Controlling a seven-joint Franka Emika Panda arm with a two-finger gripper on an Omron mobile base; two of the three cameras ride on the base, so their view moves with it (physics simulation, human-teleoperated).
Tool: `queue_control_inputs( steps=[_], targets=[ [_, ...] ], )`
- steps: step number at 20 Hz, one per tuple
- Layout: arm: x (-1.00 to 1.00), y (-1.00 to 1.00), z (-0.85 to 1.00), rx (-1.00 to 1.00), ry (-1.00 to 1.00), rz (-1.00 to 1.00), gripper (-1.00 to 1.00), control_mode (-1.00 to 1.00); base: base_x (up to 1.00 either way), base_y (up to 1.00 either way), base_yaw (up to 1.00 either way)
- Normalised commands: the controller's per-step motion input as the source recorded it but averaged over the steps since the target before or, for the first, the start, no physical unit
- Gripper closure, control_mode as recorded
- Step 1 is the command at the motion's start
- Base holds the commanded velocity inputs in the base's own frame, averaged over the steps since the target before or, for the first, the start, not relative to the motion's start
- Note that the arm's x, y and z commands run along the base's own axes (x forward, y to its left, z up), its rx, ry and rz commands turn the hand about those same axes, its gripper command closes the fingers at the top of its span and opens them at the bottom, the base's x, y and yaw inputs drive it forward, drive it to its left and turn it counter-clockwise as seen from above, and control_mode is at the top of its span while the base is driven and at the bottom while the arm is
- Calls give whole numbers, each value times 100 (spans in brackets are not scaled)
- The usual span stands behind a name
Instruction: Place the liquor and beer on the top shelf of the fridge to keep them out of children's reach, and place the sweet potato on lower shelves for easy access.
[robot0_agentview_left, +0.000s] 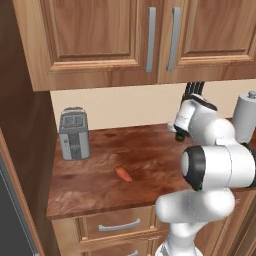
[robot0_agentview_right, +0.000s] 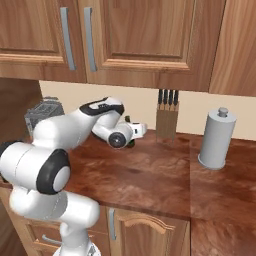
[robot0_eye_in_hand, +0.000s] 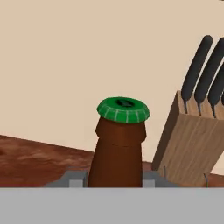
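In the hand view the beer (robot0_eye_in_hand: 119, 148) fills the centre, its brown neck and green cap rising between my two fingertips. My gripper (robot0_eye_in_hand: 113, 180) is shut on that neck, a pad pressed against each side. From the base views the hand (robot0_agentview_left: 186, 120) reaches to the back of the counter by the wall, and it hides most of the bottle. The sweet potato (robot0_agentview_left: 123, 174), a small orange-red root, lies on the wooden counter (robot0_agentview_left: 100, 185) well left of the hand and nearer the front. The liquor, the fridge and its shelves are out of view.
A wooden knife block (robot0_agentview_right: 166, 120) with black handles stands just right of the bottle. A grey paper towel holder (robot0_agentview_right: 216, 139) is further right. A grey toaster (robot0_agentview_left: 74, 133) sits at the back left. Wooden wall cupboards (robot0_agentview_left: 100, 35) hang overhead.
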Motion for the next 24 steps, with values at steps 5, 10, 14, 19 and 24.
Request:
queue_control_inputs(
  steps=[5, 10, 14, 19, 24],
  targets=[
    [-69, -4, 85, -23, 0, 11, 100, -100, 0, 0, 0],
    [-62, -4, 95, -22, 5, 12, 100, -100, 0, 0, 0],
    [-64, -1, 60, -24, 17, 15, 100, -100, 0, 0, 0],
    [-53, 3, 6, -25, 26, 20, 100, -100, 0, 0, 0],
    [-24, 12, 33, -7, 26, 16, 100, -100, 0, 0, 0]
  ],
)
